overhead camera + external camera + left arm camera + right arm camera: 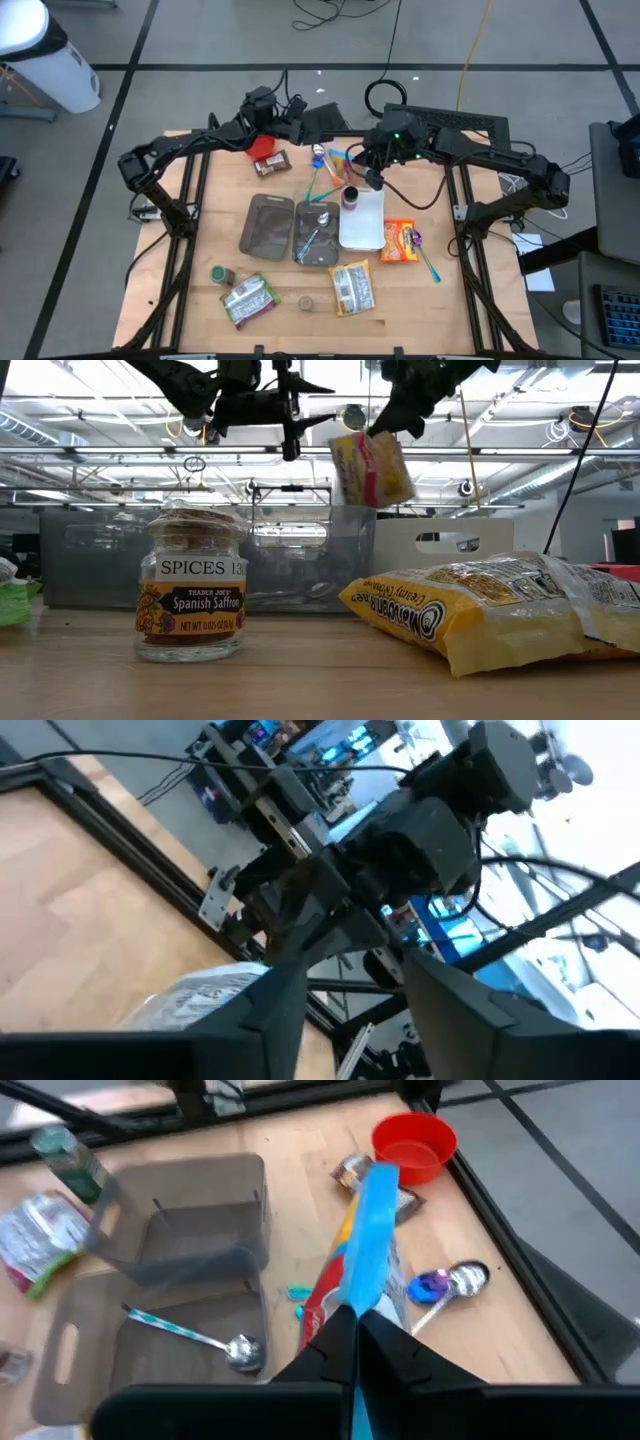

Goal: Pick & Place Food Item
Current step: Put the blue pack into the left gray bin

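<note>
One camera hangs above and looks straight down on the whole table (200, 215), both arms reaching in from its left and right sides. Another sits at tabletop height, close behind a jar (190, 585) and a bag (490, 610), facing level toward the bins (300, 560) and the room behind. Each wrist camera looks along its own fingers; the right one shares the bins (170, 1250) and red bowl (413, 1145) with the overhead view.

The jar (190, 585) reads "SPICES", "Trader Joe's", "Spanish Saffron"; nearby bag (500, 605) "Macaroni".
</note>
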